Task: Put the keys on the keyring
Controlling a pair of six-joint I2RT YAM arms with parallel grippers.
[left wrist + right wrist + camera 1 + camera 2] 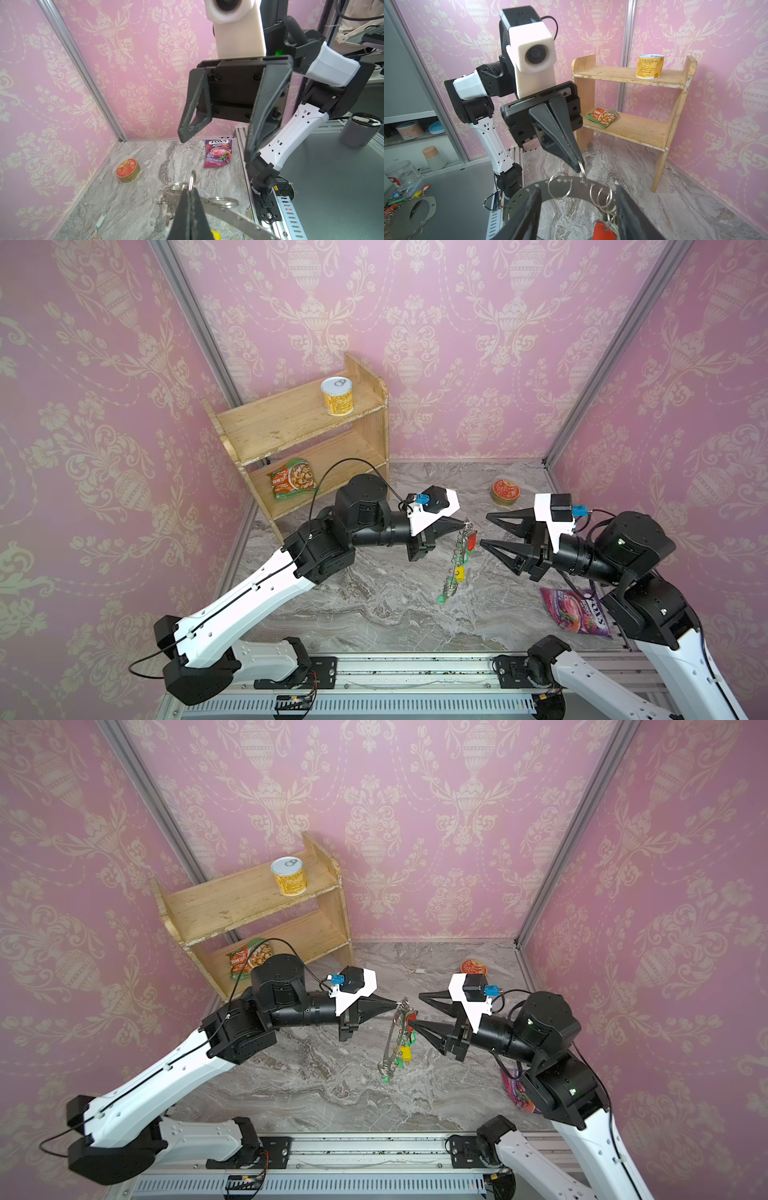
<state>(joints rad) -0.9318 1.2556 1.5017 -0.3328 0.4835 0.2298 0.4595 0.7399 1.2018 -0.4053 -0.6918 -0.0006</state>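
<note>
okay, left pincer pressed together on one small wire loop at the rim of the keyring, which hangs from it above the middle of the desk. keys with red, yellow and green tags dangle off it. right pincer spread, fingers just short of the ring.

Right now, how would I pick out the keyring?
Find the middle of the marble table. A flat grey metal keyring hangs from the left tool. Unlike the red-topped tin, it is hollow, fringed with wire loops and colour-tagged keys.
</note>
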